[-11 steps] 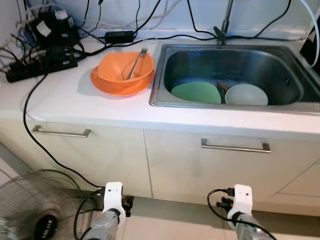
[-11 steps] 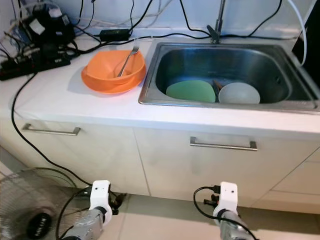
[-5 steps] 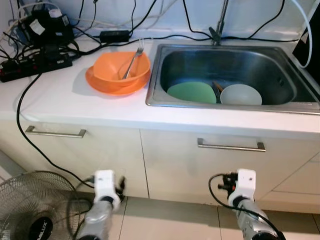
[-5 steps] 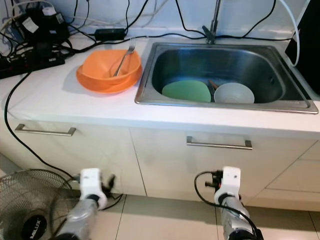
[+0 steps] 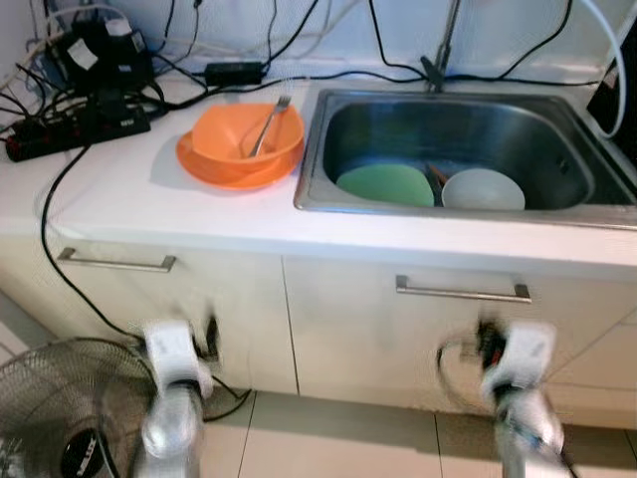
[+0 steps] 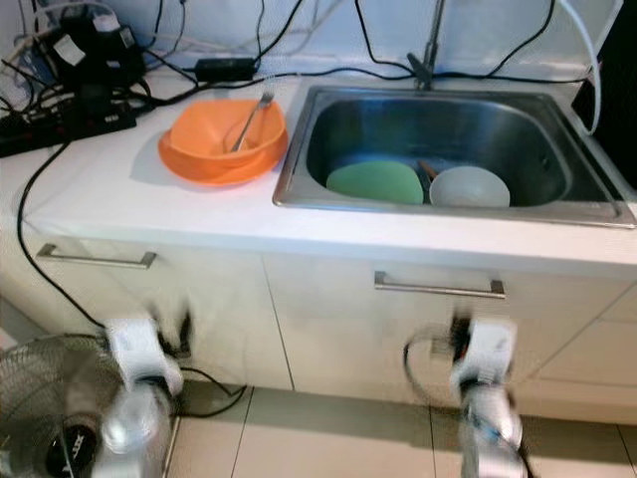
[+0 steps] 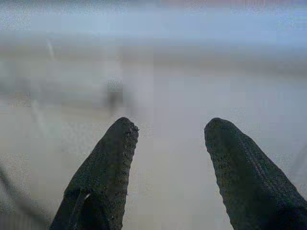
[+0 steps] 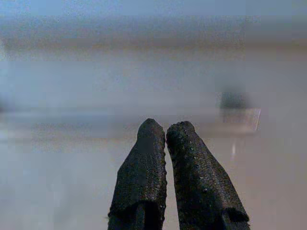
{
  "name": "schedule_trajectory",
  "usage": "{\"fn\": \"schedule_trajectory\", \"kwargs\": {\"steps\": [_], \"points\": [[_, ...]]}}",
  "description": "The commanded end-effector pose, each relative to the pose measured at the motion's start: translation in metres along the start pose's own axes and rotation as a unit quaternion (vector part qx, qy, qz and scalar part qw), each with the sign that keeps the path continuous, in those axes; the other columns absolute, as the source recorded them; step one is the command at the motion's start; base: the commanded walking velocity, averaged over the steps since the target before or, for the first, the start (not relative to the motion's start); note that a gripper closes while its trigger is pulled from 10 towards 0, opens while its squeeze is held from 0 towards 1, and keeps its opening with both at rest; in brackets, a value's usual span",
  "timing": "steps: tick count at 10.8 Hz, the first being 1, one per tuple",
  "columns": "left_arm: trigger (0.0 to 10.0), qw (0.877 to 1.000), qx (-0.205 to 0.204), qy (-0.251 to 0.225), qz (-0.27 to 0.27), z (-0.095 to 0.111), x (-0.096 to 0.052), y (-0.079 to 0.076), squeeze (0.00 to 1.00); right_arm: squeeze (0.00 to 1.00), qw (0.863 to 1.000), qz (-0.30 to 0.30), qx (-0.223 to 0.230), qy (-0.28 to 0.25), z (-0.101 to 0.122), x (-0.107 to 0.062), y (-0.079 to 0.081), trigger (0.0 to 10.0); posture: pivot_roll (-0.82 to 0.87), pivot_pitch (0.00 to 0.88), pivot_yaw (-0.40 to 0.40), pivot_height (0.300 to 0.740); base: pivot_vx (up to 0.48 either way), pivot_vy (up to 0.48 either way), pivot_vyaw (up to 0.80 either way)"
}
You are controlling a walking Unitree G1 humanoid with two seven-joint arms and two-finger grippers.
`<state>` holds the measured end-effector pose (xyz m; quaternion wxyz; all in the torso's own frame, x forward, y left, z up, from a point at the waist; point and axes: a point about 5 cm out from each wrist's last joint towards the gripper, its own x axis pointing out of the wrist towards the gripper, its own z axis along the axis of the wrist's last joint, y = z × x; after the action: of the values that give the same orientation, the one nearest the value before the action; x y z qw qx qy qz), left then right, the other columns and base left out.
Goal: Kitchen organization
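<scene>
Both arms now blurred and raised higher in front of the cabinet doors, against sharp and hanging lower half a second ago; scene shifted slightly too, so camera moving with the walk. Judged meaning: still on approach, arms already rising to reach toward the bench, nothing on the bench touched.

Left gripper (image 7: 165, 143) spread wide, holding nothing, aimed at blurred pale cabinet front. Right gripper (image 8: 165, 136) pressed closed, fingertips touching, nothing between them.

On the bench (image 5: 149, 194), near the sink's left rim: orange bowl (image 5: 247, 139) nested on orange plate (image 5: 214, 171). Fork (image 5: 269, 121) leaning inside the bowl, tines up and toward the back edge of the bench, handle down into the bowl; long axis running front to back, tilted slightly toward the sink.

In the sink (image 5: 468, 119), along its front wall: green plate (image 5: 385, 185) lying flat, white bowl (image 5: 483, 189) just beside it toward the right. Power strip (image 5: 75, 134) and tangled cables at the back left corner of the bench. Fan (image 5: 60, 418) on the floor below.
</scene>
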<state>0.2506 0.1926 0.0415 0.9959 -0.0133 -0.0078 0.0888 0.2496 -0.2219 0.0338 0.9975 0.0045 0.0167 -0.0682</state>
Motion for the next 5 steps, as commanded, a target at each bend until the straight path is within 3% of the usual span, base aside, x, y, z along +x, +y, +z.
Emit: {"fn": "schedule_trajectory", "kwargs": {"steps": [1, 3, 4, 5], "points": [[10.0, 0.999, 0.005, -0.033, -0.001, 0.019, 0.007, -0.005, 0.00, 0.00, 0.999, -0.001, 0.011, -0.037, 0.020, 0.008, 0.005, 10.0, 0.04, 0.000, 0.069, 0.740, 0.000, 0.000, 0.00], [10.0, 0.996, 0.011, -0.090, -0.025, 0.055, 0.020, -0.020, 0.00, 0.00, 0.993, 0.003, 0.031, -0.111, 0.066, 0.027, 0.021, 10.0, 0.04, 0.000, 0.072, 0.740, 0.000, 0.000, 0.00], [10.0, 0.993, -0.017, -0.109, -0.030, 0.076, 0.027, -0.028, 0.00, 0.00, 0.988, 0.005, 0.039, -0.148, 0.095, 0.035, 0.028, 10.0, 0.03, 0.000, 0.073, 0.740, 0.000, 0.000, 0.00], [10.0, 0.989, -0.013, -0.136, -0.055, 0.093, 0.034, -0.038, 0.00, 0.00, 0.984, 0.016, 0.058, -0.167, 0.116, 0.044, 0.039, 10.0, 0.03, 0.000, 0.074, 0.740, 0.000, 0.000, 0.00]]}}
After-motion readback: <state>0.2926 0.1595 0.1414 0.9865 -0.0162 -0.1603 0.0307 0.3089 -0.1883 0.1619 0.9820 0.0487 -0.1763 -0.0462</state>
